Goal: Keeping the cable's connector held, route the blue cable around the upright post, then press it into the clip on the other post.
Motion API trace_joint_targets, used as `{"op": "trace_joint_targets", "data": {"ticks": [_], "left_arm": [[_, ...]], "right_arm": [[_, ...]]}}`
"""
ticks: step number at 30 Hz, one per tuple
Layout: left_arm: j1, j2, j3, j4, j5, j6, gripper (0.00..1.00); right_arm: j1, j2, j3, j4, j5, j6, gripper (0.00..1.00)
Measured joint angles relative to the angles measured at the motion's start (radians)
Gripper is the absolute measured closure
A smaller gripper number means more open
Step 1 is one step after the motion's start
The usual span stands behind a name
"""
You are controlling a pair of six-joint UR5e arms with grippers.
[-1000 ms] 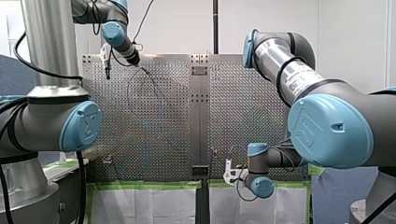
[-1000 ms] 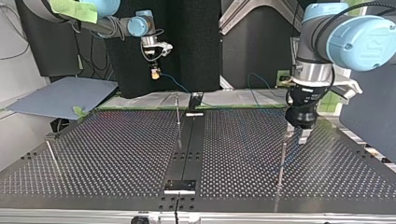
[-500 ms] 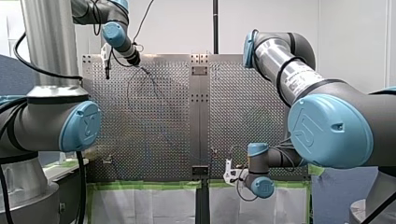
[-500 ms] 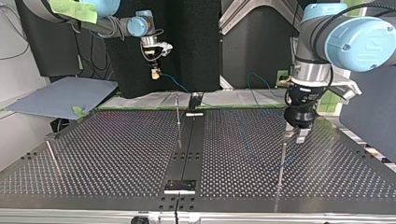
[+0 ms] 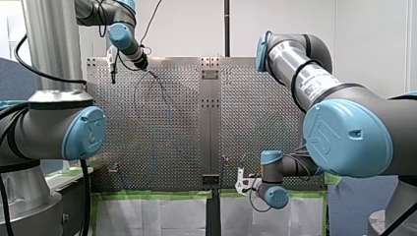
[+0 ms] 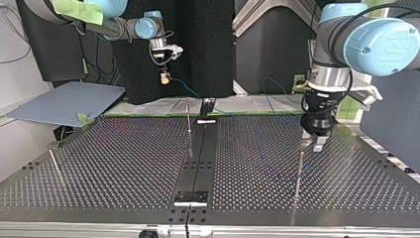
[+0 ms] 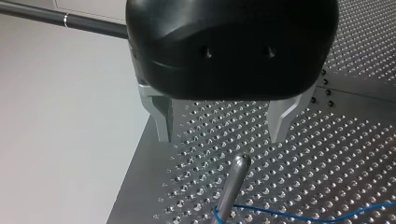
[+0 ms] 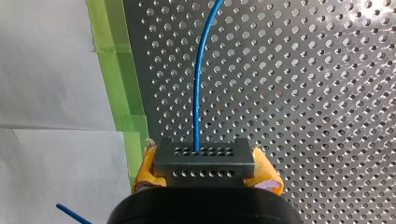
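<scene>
At the far left corner of the perforated metal table (image 5: 162,123), my left gripper (image 7: 222,123), black with 2 bare metal fingers, hangs spread and empty just above the round-tipped upright metal post (image 7: 233,184). The thin blue cable (image 8: 197,84) lies against that post low down, close to the tabletop; whether it goes fully round I cannot tell. The post is smooth and its tip rounded, so I judge that a pull which lifts the cable could slide it up and off, undoing the routing. If the left gripper comes down off-centre, 1 finger could strike the post tip.

Toward the middle of the near edge stands a second slim metal post (image 6: 188,116). Its clip is too small to make out, and a slightly misjudged press could lay the cable beside the clip rather than in it.

Just right of that, over the near edge, my right gripper (image 8: 205,173) pinches the dark grey perforated connector block (image 8: 204,151) between yellow pads. The cable leaves the block in a gentle curve. A hard tug could drag the block out of the pads or kink the wire at its root.
</scene>
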Motion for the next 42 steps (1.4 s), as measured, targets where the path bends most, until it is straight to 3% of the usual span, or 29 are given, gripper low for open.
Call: {"op": "trace_joint_targets", "data": {"ticks": [5,18,42], "left_arm": [[-0.002,0.0,0.0,-0.005,-0.006,-0.001,0.0],[-0.01,-0.001,0.0,-0.033,-0.084,-0.013,0.0],[-0.015,-0.002,0.0,-0.037,-0.115,-0.019,0.0]], "right_arm": [[0.0,0.0,0.0,0.0,0.0,0.001,1.0],[0.0,0.0,0.0,0.0,0.0,0.0,1.0],[0.0,0.0,0.0,0.0,0.0,0.0,1.0]]}}
